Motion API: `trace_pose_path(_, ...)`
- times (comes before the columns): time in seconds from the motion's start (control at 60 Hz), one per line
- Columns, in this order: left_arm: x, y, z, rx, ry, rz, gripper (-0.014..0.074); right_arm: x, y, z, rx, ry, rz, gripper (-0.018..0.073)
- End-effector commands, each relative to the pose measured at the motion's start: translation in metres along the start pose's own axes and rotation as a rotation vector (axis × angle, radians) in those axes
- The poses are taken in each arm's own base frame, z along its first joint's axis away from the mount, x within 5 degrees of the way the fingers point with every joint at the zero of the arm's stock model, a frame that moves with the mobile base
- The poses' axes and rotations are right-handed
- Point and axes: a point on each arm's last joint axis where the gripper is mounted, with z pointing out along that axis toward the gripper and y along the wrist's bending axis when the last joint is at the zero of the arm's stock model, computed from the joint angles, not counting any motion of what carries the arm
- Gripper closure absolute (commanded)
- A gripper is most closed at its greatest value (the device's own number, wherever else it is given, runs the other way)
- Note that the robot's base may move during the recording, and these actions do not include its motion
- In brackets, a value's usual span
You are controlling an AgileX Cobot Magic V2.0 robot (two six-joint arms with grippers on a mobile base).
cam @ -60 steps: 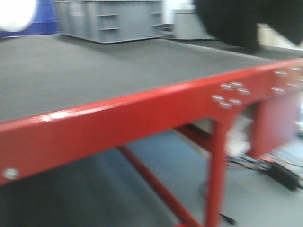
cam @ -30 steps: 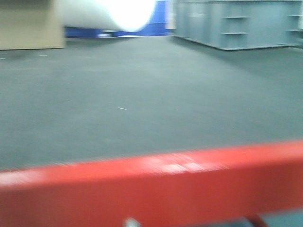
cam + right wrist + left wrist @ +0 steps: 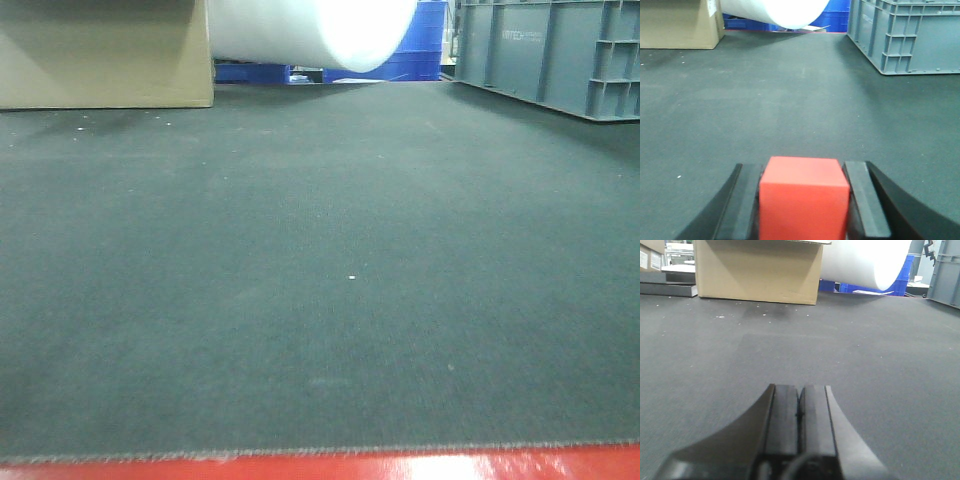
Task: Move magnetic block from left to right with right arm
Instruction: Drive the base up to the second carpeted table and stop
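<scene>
- Red and matte, the block (image 3: 804, 200) is sitting between the two dark fingers (image 3: 746, 202) of the right gripper (image 3: 804, 167), which is clamping it from both sides, each finger pressing flat against a side face
- The block is filling the bottom centre of the right wrist view, with its top and front faces showing; whether it is resting on the mat (image 3: 300, 250) or hanging above it, I cannot tell
- The block is showing in the right wrist view only
- The left gripper (image 3: 799, 412) is holding nothing; its two black pads (image 3: 785, 415) are pressing together with only a thin seam showing between them, well above the mat
- The dark grey mat is covering the whole work surface, and a red table edge (image 3: 320, 468) is running along its near side in the front view
- A cardboard box (image 3: 100, 55) is standing at the far left end of the mat
- A white roll (image 3: 310, 30) is showing just right of the box at the back, its rounded end facing the camera
- A grey crate (image 3: 550, 50) with ribbed walls is standing at the far right
- Blue bins (image 3: 420, 50) are showing behind, between the roll and the crate
- A few pale specks (image 3: 351, 277) are lying scattered on the mat, well apart from both grippers
</scene>
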Motion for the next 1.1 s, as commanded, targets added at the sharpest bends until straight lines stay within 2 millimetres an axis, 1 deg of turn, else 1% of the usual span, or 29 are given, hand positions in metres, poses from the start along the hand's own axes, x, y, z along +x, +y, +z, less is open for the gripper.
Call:
trace_pose_path(0.0, -0.006, 0.0, -0.001, 0.005, -0.096, -0.004, 0.0713, -0.016, 0.001, -0.002, -0.002, -0.099, -0.015, 0.0356)
trace_pose_path(0.75, -0.006, 0.0, -0.001, 0.005, -0.096, -0.004, 0.0713, -0.016, 0.001, -0.002, -0.002, -0.099, -0.015, 0.0356)
trace_pose_path(0.9, -0.006, 0.0, -0.001, 0.005, -0.096, -0.004, 0.0713, -0.015, 0.003, -0.002, -0.026, -0.09, 0.014, 0.0356)
trace_pose_path(0.967, -0.006, 0.0, -0.001, 0.005, -0.096, -0.004, 0.0713, -0.017, 0.005, 0.001, -0.042, -0.077, 0.031, 0.0357)
trace_pose_path(1.033, -0.006, 0.0, -0.001, 0.005, -0.096, -0.004, 0.0713, -0.019, 0.007, 0.01, -0.055, -0.034, 0.042, 0.0357)
trace_pose_path(1.083, -0.006, 0.0, -0.001, 0.005, -0.096, -0.004, 0.0713, -0.023, 0.009, 0.019, -0.067, 0.004, 0.016, 0.0357)
